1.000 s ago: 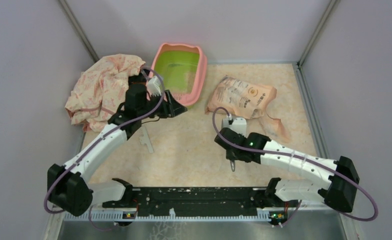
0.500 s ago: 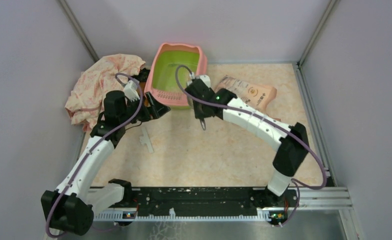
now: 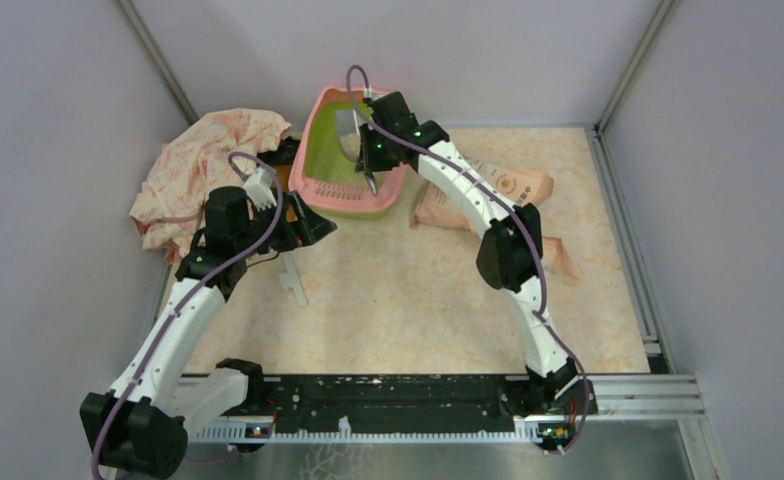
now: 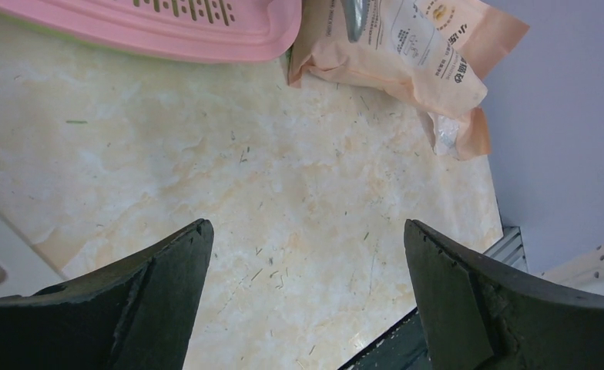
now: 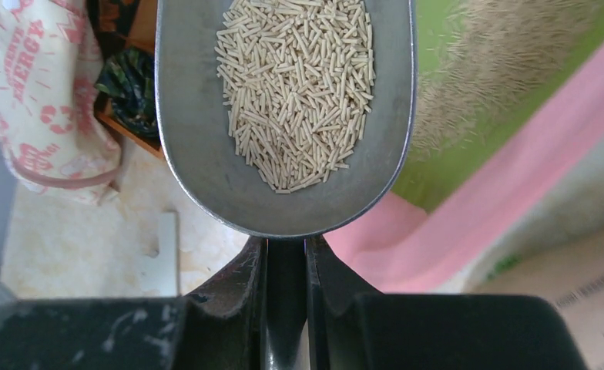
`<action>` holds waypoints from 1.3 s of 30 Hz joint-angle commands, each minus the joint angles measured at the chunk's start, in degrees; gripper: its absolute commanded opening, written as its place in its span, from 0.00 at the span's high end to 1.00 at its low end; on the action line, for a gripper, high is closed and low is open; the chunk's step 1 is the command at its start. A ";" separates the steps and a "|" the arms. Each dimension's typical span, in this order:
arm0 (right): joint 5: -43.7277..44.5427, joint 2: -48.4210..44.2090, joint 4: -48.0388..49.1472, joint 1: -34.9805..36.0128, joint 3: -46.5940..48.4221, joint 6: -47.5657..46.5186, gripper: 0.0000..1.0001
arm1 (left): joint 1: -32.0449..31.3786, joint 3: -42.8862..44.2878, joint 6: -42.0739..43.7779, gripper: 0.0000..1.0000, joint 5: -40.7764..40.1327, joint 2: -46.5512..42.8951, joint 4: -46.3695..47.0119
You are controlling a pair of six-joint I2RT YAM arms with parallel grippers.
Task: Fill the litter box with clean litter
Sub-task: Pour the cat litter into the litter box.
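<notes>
The litter box (image 3: 353,204), pink-rimmed and lime-green inside, stands at the back of the table. My right gripper (image 3: 370,152) hovers over it, shut on the handle of a silver scoop (image 3: 349,136). In the right wrist view the gripper (image 5: 285,247) clamps the handle, and the scoop bowl (image 5: 199,131) holds a heap of clean litter (image 5: 299,85), above the box's pink rim (image 5: 515,177). A pale patch of litter (image 5: 507,46) lies on the green floor. My left gripper (image 3: 318,222) is open near the box's near-left corner, its jaws (image 4: 307,231) wide over bare table. The peach bag (image 3: 523,186) lies right of the box.
A pink-patterned cloth bag (image 3: 203,170) is heaped left of the box against the wall. A flat white piece (image 3: 293,280) lies on the table by my left arm. The left wrist view shows the box rim (image 4: 206,35) and the bag (image 4: 407,38). Walls close three sides.
My right arm swung from mid-table up over the litter box, carrying the scoop. My left gripper opened wider and pulled back slightly.
</notes>
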 commanded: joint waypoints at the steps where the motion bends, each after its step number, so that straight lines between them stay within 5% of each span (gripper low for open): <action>1: -21.01 3.33 14.69 -5.46 1.94 7.71 1.00 | 0.41 1.75 2.25 0.01 -1.35 -0.95 -3.40; 7: -37.44 6.28 40.06 -9.83 -2.90 26.21 1.00 | 0.50 3.96 3.35 0.01 -3.14 -0.57 -5.85; 13: -45.72 11.69 68.17 -10.97 -4.90 55.20 1.00 | 0.50 4.80 3.06 0.01 -3.84 0.39 -6.02; 30: -39.54 10.62 96.49 -11.24 -21.36 91.93 1.00 | 0.50 4.46 2.28 0.01 -3.81 -0.58 -5.91; 39: -34.30 7.64 104.44 -10.97 -28.11 102.53 1.00 | 0.50 4.64 1.74 0.01 -3.62 -1.02 -5.93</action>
